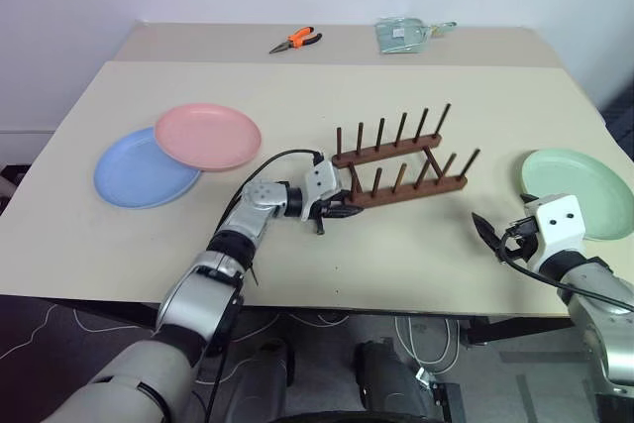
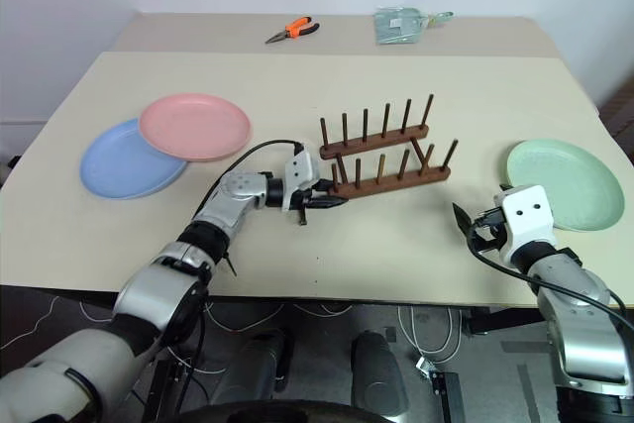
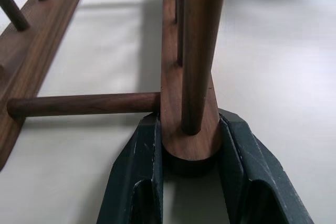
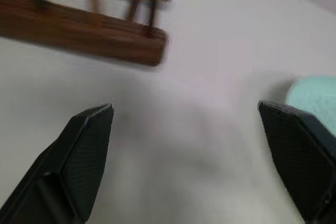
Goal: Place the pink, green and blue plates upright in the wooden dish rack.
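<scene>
No plate had reached the rack (image 1: 396,170) yet; its pegs all stood bare, so this looked like a preparatory step. The left gripper (image 3: 190,153) was clamped on the rounded end of the rack's near rail, one finger (image 3: 137,177) pressed to each side of the wood (the wrist view left no doubt of contact). I judged it was steadying or repositioning the rack before loading.

The right gripper (image 4: 185,145) hovered over bare table (image 1: 327,81) to the right of the rack, fingers spread wide and grasping nothing. The green plate (image 1: 584,190) lay flat just beyond it, farther right of the rack. The pink plate (image 1: 208,136) sat well left of the rack, its edge overlapping the blue plate (image 1: 139,170), which lay lowest and farthest left.

The next move probably called for the rack to be squared up and the left gripper to let go of it, while the green plate stayed flat on the table. A flat plate on a flat table offers little to pinch, so a later pickup could be awkward.

Behind the rack, at the table's far edge, lay orange-handled pliers (image 1: 295,41) and a clear packet (image 1: 401,35), both well apart from the rack and out of the way. Nothing blocked the path from green plate to rack.
</scene>
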